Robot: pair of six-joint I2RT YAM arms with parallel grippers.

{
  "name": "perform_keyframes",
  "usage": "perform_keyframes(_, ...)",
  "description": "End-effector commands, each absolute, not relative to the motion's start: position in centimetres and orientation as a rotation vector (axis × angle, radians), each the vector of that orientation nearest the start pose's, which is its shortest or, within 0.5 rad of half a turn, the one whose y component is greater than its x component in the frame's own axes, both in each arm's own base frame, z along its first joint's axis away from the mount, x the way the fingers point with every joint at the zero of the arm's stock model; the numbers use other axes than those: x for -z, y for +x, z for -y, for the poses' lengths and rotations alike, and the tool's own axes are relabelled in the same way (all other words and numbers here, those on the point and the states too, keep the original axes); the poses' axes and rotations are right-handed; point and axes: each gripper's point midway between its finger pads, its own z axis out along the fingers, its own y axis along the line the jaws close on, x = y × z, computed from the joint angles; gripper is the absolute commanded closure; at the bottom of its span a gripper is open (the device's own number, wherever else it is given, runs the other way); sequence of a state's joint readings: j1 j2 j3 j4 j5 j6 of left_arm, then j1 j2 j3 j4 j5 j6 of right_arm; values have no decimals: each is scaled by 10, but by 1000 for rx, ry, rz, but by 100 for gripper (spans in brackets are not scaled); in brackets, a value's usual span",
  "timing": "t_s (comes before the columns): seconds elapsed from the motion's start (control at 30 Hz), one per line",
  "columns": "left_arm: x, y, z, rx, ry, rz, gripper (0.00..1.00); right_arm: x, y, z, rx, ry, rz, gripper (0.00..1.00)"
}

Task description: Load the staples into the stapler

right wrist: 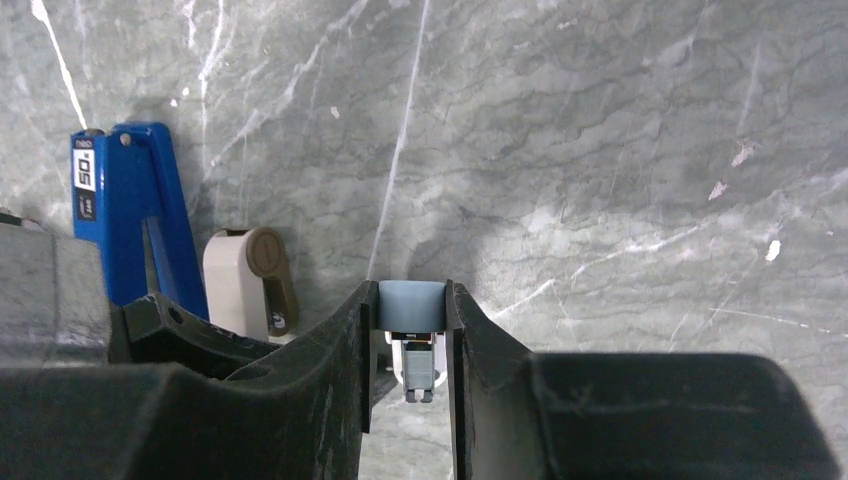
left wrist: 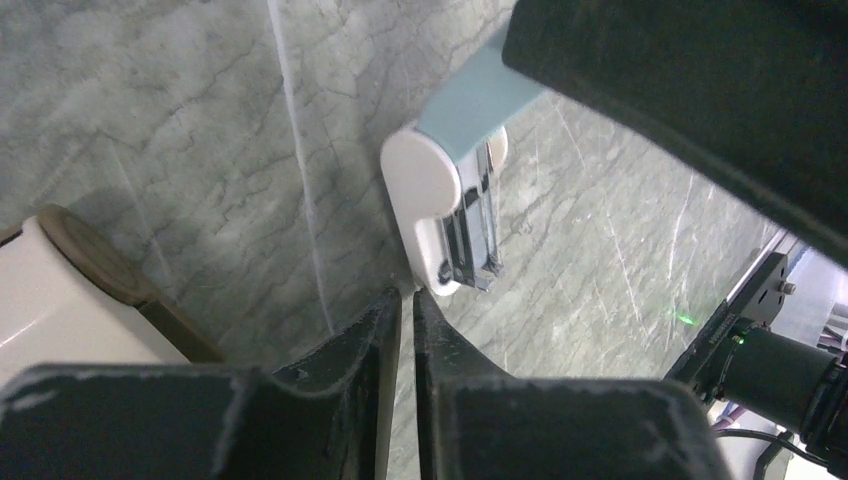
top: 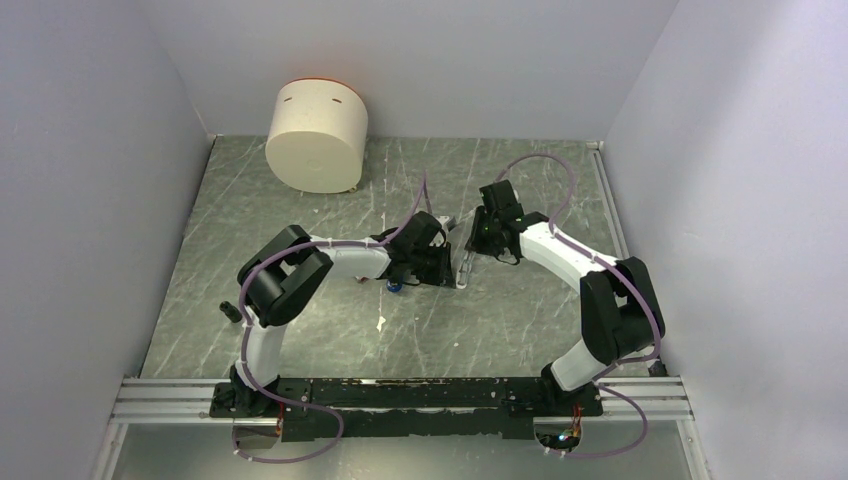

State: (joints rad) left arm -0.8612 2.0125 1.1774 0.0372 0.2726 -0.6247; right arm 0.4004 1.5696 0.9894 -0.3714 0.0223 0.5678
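My right claw (right wrist: 408, 298) is clamped on the pale-blue stapler (left wrist: 470, 100), which sits squeezed between its tips over the table (right wrist: 600, 150). Through the left wrist view I see that stapler's white body (left wrist: 420, 185) and its chrome channel (left wrist: 472, 215) showing below the pale-blue arm, a little beyond my left claw (left wrist: 408, 305). That claw's 2 fingers (left wrist: 370, 350) stand almost together, with only a thin slit between them (whether anything is pinched there I cannot tell). Another thing (right wrist: 125, 210) is bright blue with a white label marked 50. It sits on the table to the left of my right claw, just beside a tan piece (right wrist: 245, 280). In the top view a bit of its blue shows under my left arm (top: 350, 262), near the middle of the table. A cream drum (top: 317, 137) stands at the far left.
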Motion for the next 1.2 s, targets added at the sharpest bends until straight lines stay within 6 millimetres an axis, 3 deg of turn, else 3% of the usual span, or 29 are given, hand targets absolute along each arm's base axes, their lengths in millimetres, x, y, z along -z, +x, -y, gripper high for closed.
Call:
perform_keyframes(0.0, -4, 269, 411, 904, 422, -2544, 84, -70, 324, -169, -386, 204, -2567, 82)
perform_keyframes(0.3, -1, 270, 409, 887, 408, -2552, 83, -70, 308, -178, -352, 175, -2586, 82)
perform_keyframes(0.57, -37, 265, 407, 948, 408, -2480, 76, -80, 322, -166, -226, 229, -2492, 82)
perform_keyframes(0.73, -45, 254, 407, 1001, 409, -2471, 69, -87, 329, -166, -228, 284, -2440, 82)
perform_keyframes(0.97, -38, 250, 413, 1046, 432, -2485, 66, -86, 331, -169, -240, 302, -2440, 82)
perform_keyframes(1.17, -27, 262, 412, 965, 400, -2495, 75, -83, 329, -172, -260, 292, -2455, 82)
